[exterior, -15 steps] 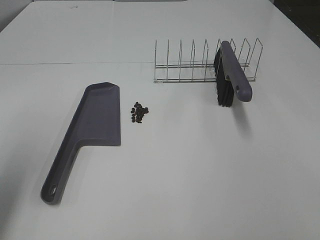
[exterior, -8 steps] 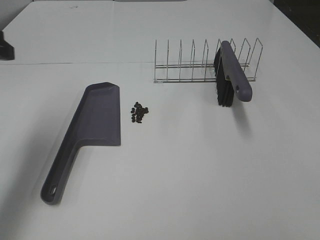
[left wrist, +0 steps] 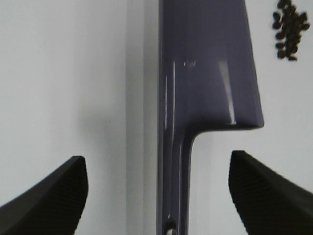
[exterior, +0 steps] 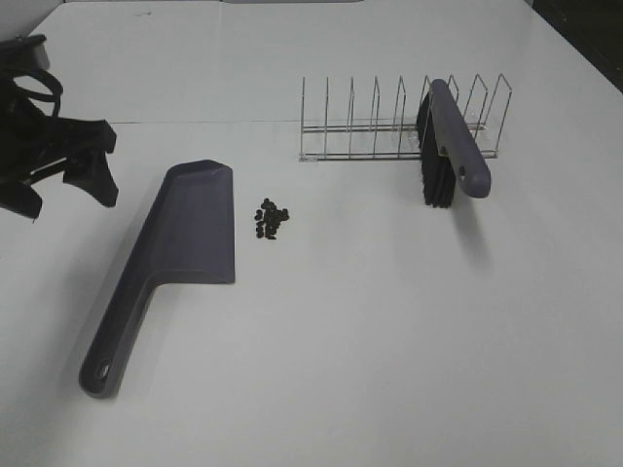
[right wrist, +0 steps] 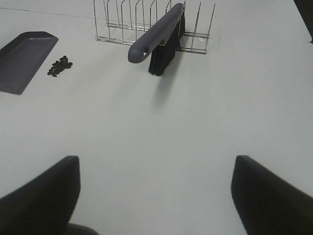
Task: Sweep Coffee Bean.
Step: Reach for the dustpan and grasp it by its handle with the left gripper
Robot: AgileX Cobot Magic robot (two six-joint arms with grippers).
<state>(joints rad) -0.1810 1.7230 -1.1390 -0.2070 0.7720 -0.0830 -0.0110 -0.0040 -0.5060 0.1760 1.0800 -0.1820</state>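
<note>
The coffee beans (exterior: pixel 272 220) lie in a small dark pile on the white table, just right of the grey-purple dustpan (exterior: pixel 185 243). The pan lies flat with its handle toward the front. The beans (left wrist: pixel 289 29) and dustpan (left wrist: pixel 205 73) also show in the left wrist view. My left gripper (exterior: pixel 60 190) is open and empty, left of the pan and above the table. In its wrist view the left gripper (left wrist: pixel 156 161) has its jaws either side of the pan's handle line. The brush (exterior: pixel 453 141) leans in the wire rack (exterior: pixel 370 126). My right gripper (right wrist: pixel 156 161) is open and empty, far from the brush (right wrist: pixel 156 34).
The wire rack (right wrist: pixel 122 24) stands at the back right with several empty slots. A seam in the white table (exterior: pixel 389 341) runs across behind the dustpan. The right arm is out of the exterior view.
My left arm has come into the exterior view from the left edge and moved right toward the dustpan. The dustpan, beans and brush have not moved.
</note>
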